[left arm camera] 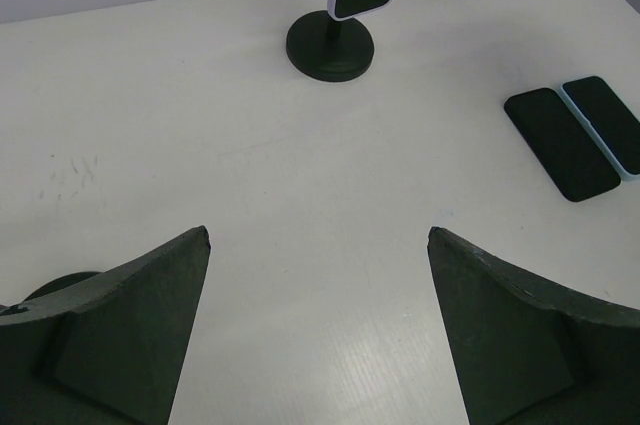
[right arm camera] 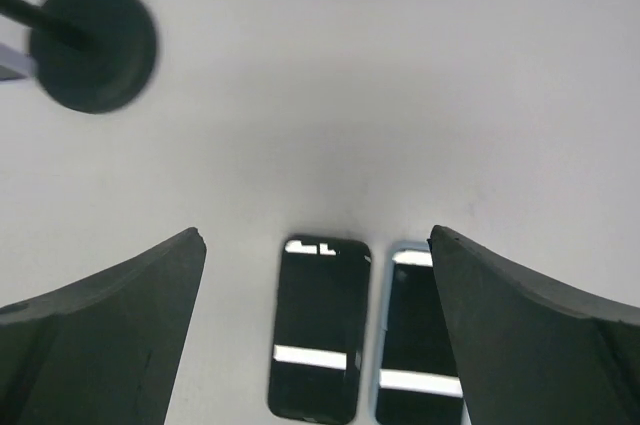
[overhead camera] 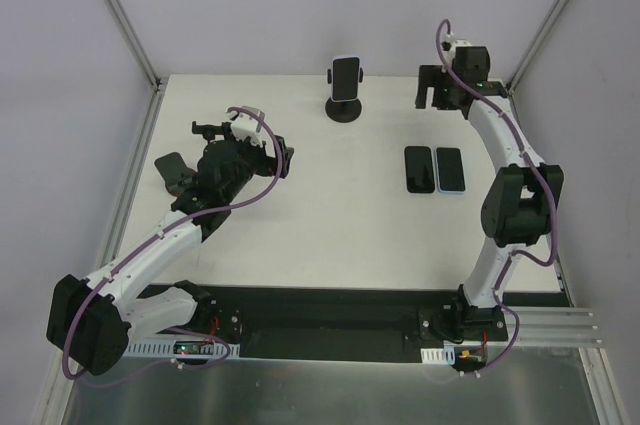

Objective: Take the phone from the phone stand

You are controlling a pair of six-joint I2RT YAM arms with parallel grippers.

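A dark-screened smartphone in a pale lilac-white case [overhead camera: 346,76] stands upright in portrait, still clamped in a black phone stand [overhead camera: 344,110] with a round disc base and short stem. The stand is at the far middle of the white surface [overhead camera: 300,235], and the screen faces the near edge.

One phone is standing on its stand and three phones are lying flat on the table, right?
No, only two lie flat: a black phone and a light blue phone, as the top view shows. One phone is on its stand.

White arms [overhead camera: 150,248], black joints [overhead camera: 520,207], purple looping cables [overhead camera: 262,125]
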